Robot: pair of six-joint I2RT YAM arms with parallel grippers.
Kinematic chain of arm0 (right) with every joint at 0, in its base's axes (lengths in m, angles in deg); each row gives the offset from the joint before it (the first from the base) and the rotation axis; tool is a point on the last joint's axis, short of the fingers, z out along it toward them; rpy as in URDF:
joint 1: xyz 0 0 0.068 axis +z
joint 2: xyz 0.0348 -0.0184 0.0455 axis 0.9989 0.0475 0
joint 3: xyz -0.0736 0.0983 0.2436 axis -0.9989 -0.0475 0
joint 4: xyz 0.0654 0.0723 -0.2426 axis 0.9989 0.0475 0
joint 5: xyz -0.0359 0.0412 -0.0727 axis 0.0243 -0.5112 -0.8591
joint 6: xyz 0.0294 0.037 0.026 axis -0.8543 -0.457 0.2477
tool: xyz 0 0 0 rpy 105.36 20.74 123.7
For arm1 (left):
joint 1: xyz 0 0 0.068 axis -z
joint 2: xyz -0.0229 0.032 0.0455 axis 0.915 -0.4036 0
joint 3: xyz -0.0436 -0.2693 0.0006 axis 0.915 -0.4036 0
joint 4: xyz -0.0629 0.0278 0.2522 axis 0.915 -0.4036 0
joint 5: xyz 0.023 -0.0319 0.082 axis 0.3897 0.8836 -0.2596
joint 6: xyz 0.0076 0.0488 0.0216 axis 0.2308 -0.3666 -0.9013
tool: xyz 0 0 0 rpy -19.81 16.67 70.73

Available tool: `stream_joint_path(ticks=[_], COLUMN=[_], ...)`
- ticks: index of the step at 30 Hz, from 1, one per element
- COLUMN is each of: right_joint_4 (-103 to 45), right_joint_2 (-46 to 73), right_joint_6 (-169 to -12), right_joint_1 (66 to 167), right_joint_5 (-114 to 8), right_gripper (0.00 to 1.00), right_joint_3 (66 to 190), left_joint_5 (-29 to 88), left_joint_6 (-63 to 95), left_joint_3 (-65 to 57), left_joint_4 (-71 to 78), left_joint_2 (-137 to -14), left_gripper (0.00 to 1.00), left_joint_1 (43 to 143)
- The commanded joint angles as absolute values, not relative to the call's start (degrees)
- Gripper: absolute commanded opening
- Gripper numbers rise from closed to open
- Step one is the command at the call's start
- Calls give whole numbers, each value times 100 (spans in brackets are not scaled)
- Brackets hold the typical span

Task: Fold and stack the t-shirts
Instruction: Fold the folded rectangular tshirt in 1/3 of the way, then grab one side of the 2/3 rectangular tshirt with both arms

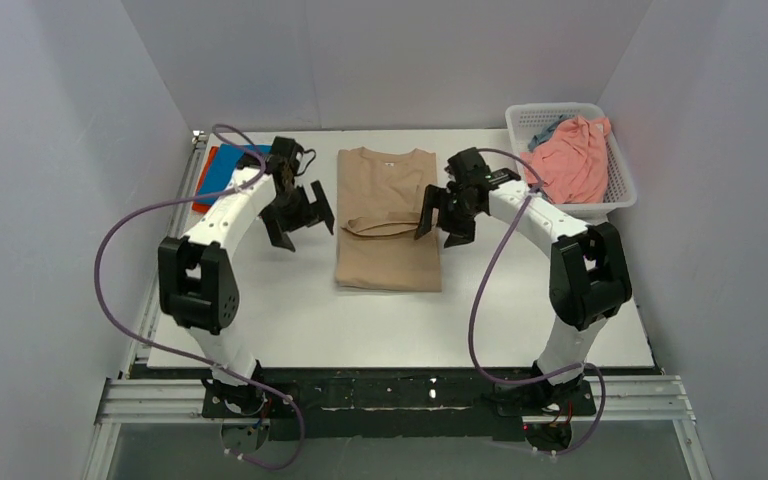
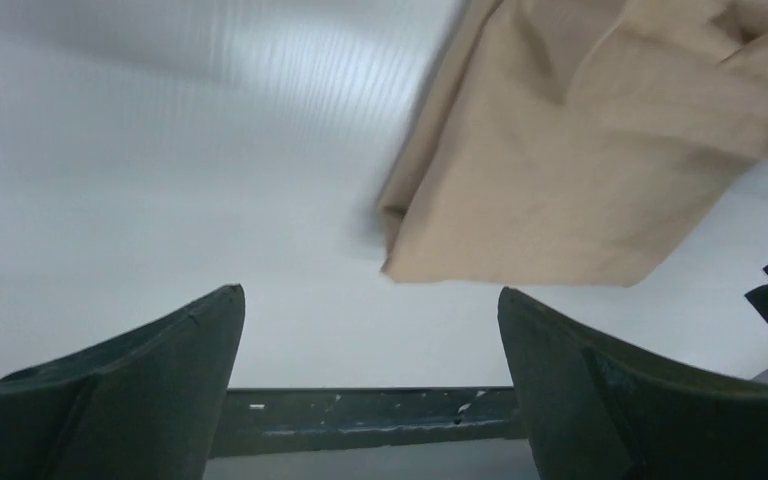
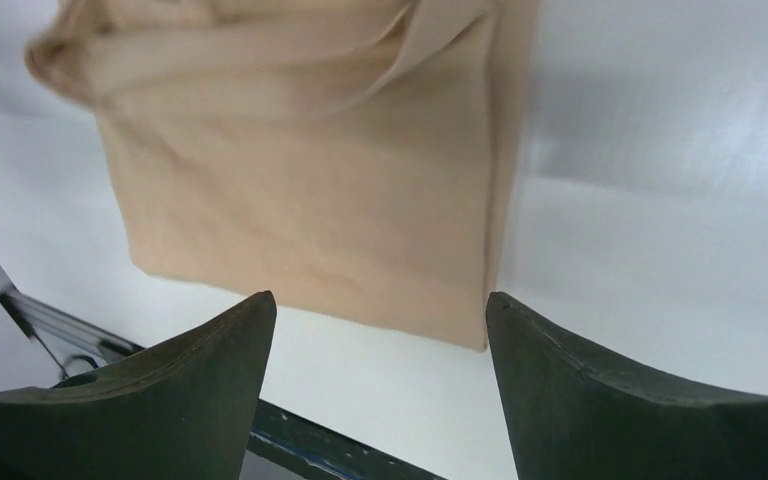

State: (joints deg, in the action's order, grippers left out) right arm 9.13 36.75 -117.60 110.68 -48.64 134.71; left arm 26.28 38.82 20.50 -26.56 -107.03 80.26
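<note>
A beige-tan t-shirt (image 1: 388,215) lies in the middle of the table, folded into a long strip with its sleeves turned in. It also shows in the left wrist view (image 2: 580,150) and in the right wrist view (image 3: 310,180). My left gripper (image 1: 300,222) hovers open and empty just left of it. My right gripper (image 1: 442,220) hovers open and empty at its right edge. A bright blue shirt (image 1: 222,166) lies folded on an orange-red one (image 1: 202,203) at the far left. A salmon pink shirt (image 1: 572,158) and a grey-blue one (image 1: 545,131) lie crumpled in the basket.
A white mesh basket (image 1: 620,185) stands at the back right corner. The table's dark front rail (image 1: 400,388) runs along the near edge. Grey walls close in the left, back and right sides.
</note>
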Motion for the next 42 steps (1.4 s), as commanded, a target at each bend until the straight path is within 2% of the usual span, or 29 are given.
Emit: stream_joint_path(ticks=[1, 5, 10, 16, 19, 22, 25, 33, 38, 42], right_joint_4=[-208, -483, -326, -515, -109, 232, 160, -246, -467, -494], right_joint_2=[3332, 3805, 4852, 5877, 6400, 6577, 6080, 4011, 3144, 2983], right_joint_6=[-11194, -11105, -11123, -11267, -11543, -11789, -11784, -11727, -12068, -12214], right_joint_1=[11785, 11909, 11918, 11799, 11580, 11387, 11347, 11303, 11295, 11294], right_joint_5=[-4629, -4663, -4684, -5260, -5522, -5418, -5514, -5773, -5765, -5690], right_gripper=[85, 85, 84, 84, 84, 84, 85, 86, 85, 84], right_joint_3=[12920, 13088, 14176, 15785, 16765, 17159, 16668, 13909, 12536, 12083], left_joint_5=[2951, 3107, 3057, 3255, 3350, 3445, 3627, 4126, 4217, 4212], left_joint_6=[4297, 4537, 4888, 4923, 4961, 4961, 5014, 5448, 5534, 5621], left_joint_3=[-151, -1838, -3075, -3304, -3200, -2884, -2607, -1919, -1625, -1585], left_joint_4=[-2608, -2295, -2267, -2318, -2222, -2222, -1925, -1028, -689, -436], left_joint_2=[-9369, -8240, -6991, -6648, -6688, -7006, -7445, -8987, -9769, -10152], left_gripper=[98, 98, 98, 98, 98, 98, 98, 97, 80, 67], left_joint_1=[8084, 8096, 8115, 8115, 8121, 8116, 8119, 8131, 8166, 8195])
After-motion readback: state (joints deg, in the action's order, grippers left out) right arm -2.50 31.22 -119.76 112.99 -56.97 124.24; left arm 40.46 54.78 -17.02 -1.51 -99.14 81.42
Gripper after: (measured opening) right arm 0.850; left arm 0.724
